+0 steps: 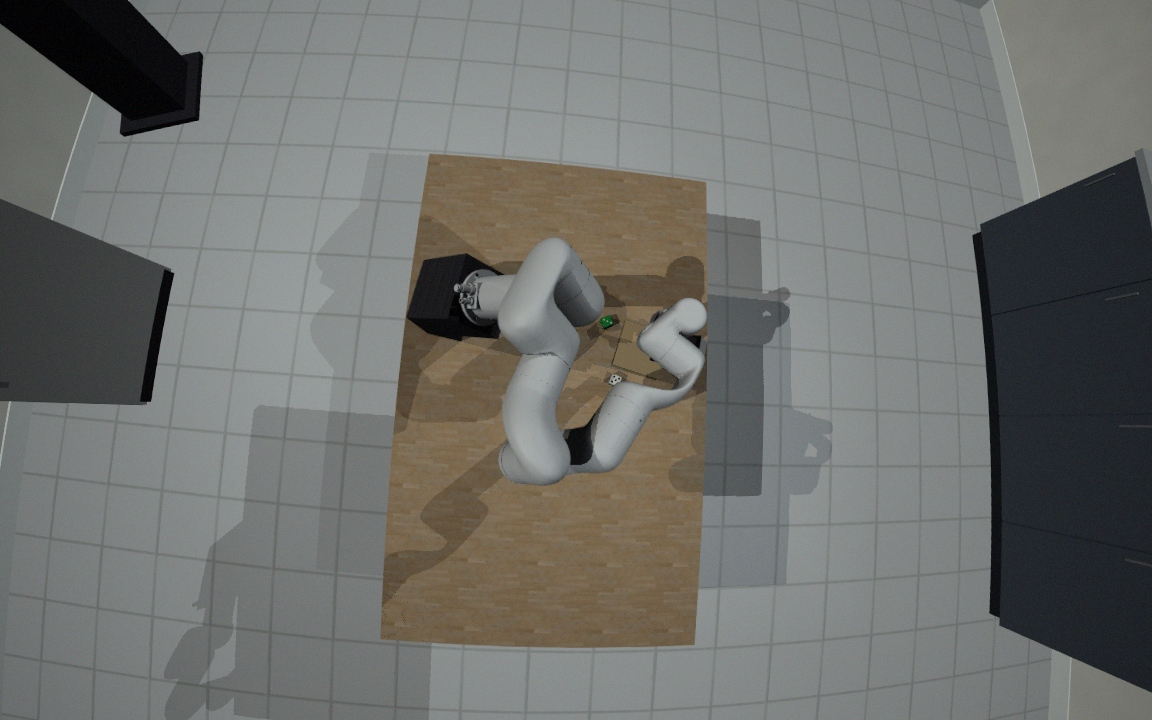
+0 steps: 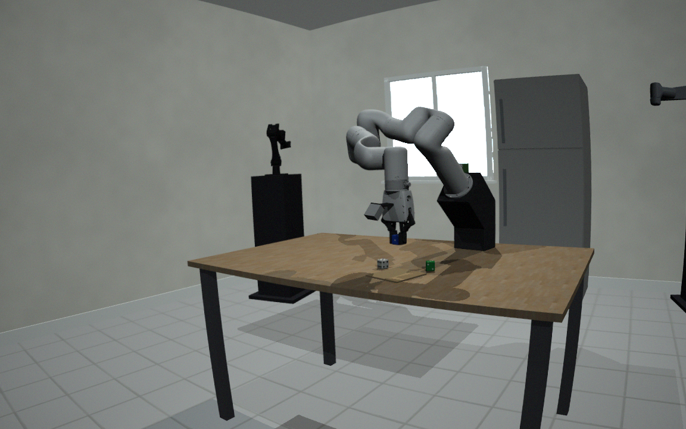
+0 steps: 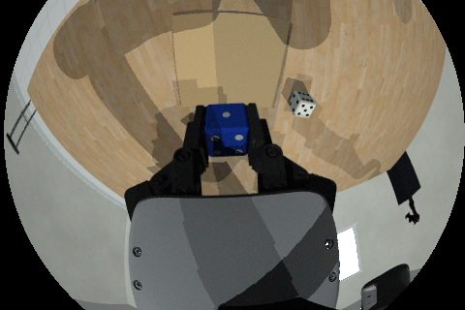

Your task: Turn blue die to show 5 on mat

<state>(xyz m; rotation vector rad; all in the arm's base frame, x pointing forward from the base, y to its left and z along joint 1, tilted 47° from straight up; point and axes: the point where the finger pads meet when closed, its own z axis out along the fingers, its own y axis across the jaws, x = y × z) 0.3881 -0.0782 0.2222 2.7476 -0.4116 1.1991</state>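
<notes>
My gripper (image 2: 398, 238) (image 3: 226, 117) is shut on the blue die (image 2: 398, 240) (image 3: 227, 128) and holds it well above the tan mat (image 1: 629, 356) (image 2: 399, 275) (image 3: 227, 54). The mat lies flat on the wooden table (image 1: 526, 555) (image 2: 515, 288). In the top view my wrist hides the gripper and the blue die. The green die (image 1: 605, 323) (image 2: 429, 265) lies flat beside the mat's corner. The white die (image 1: 615, 379) (image 2: 383, 263) (image 3: 301, 105) lies flat on the table just off one side of the mat.
The arm's black base (image 1: 446, 295) (image 2: 468, 213) stands on the table's far side. The arm's elbow hangs over the table's middle (image 1: 535, 420). The table edge (image 1: 704, 358) is close to the mat. A fridge and black pedestals stand off the table.
</notes>
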